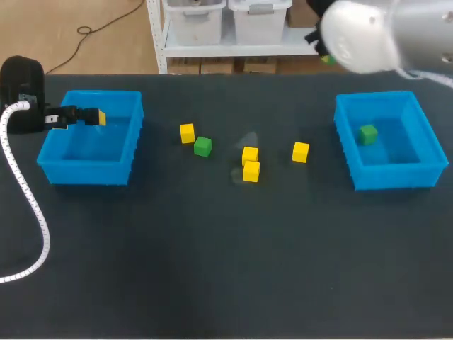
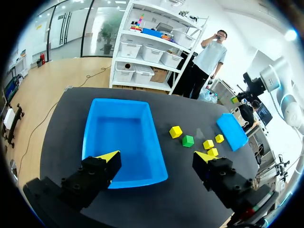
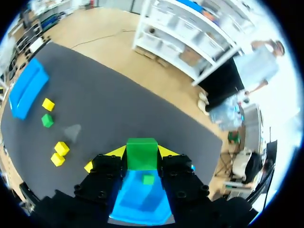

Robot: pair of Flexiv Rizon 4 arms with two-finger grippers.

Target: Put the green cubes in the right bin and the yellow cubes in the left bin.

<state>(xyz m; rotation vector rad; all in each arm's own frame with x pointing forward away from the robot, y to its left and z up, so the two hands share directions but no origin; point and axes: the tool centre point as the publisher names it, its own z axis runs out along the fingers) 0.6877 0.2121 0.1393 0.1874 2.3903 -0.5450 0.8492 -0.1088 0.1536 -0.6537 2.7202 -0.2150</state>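
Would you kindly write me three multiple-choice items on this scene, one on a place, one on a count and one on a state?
1. Where is the left claw?
A. over the left bin
B. over the right bin
C. down among the cubes mid-table

2. How many yellow cubes lie on the table?
A. two
B. four
C. six

3. What state is the right claw in?
A. open and empty
B. shut on a green cube
C. shut on a yellow cube

Answers:
1 A, as the head view shows its yellow tip above that bin's rim.
2 B, with one beside the loose green cube, two close together mid-table and one further right.
3 B, since the right wrist view shows a finger against each side of the cube.
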